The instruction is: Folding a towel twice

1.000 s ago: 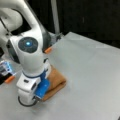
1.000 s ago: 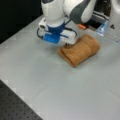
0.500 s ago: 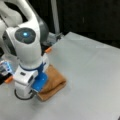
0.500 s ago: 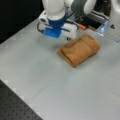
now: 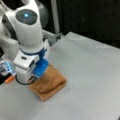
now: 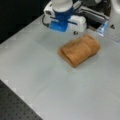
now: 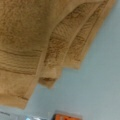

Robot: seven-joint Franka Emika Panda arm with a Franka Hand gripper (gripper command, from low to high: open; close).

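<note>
In both front views the towel (image 5: 48,85) (image 6: 79,49) lies folded in a compact bundle on the table (image 5: 95,75), while the gripper (image 6: 62,26) has lifted clear, holding nothing; it is fully open. The wrist view shows stacked layers (image 7: 62,47): both folds appear done.

We see the white arm (image 5: 27,32) bent downward in both front views, its blue-trimmed wrist (image 6: 62,18) pointing at the surface below. The gripper (image 5: 37,75) hangs raised at the arm's end.
</note>
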